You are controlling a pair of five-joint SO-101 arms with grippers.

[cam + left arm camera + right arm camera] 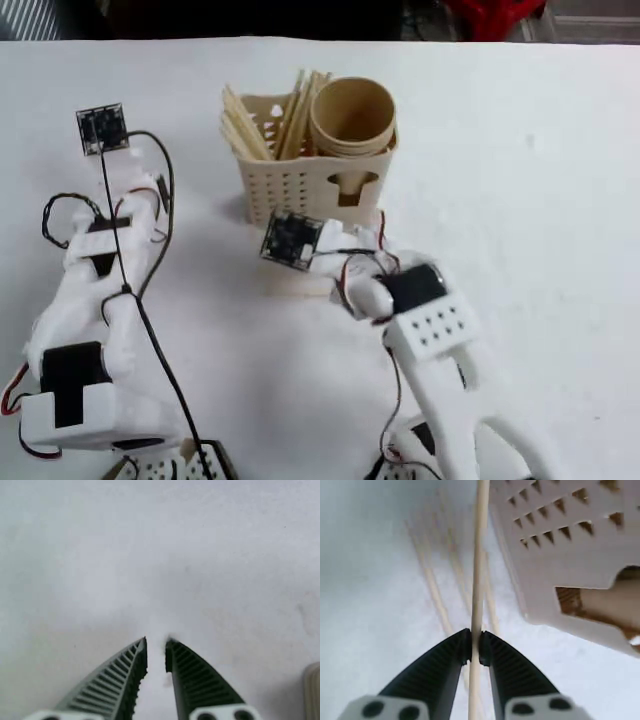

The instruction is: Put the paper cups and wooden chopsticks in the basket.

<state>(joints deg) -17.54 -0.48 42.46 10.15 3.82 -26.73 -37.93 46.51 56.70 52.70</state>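
Chopstick [479, 570] sat pinched in the closed right tool [474, 649] just beside the basket [570, 565], which already held cups [352, 115]; more seemingly lay on the desk [365, 605]. Next move: lift it and tip it in. Left tool [156, 652] hung slightly parted, empty

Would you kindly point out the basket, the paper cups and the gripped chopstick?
basket [290, 185], high view, perforated front wall.
paper cups [352, 112], high view, inside of the top cup.
chopstick [478, 580], right wrist view, middle of its shaft.
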